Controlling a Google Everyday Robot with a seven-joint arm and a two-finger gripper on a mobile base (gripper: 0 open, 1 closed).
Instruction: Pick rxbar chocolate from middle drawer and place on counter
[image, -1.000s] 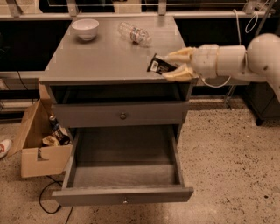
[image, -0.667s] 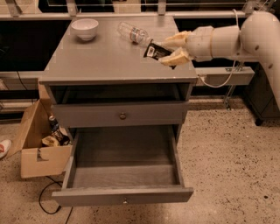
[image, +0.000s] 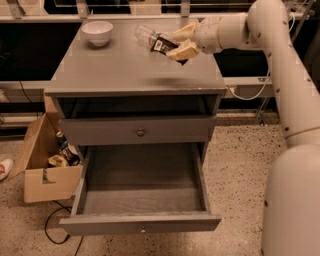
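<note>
gripper (image: 176, 44): upper centre of frame, jaws clamped on the rxbar chocolate (image: 161, 45)
rxbar chocolate: tilted, held above the counter (image: 125, 70), well in front of its back edge
middle drawer (image: 142, 225): pulled open, lower centre

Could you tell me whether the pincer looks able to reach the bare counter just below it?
Probably yes: the pincer, shut on the rxbar chocolate, hangs above the counter with bare top beneath; the plastic bottle lies just beside it, the white bowl farther off.

Speckled terrazzo floor (image: 241, 159); cardboard box (image: 44, 184) at left
</note>
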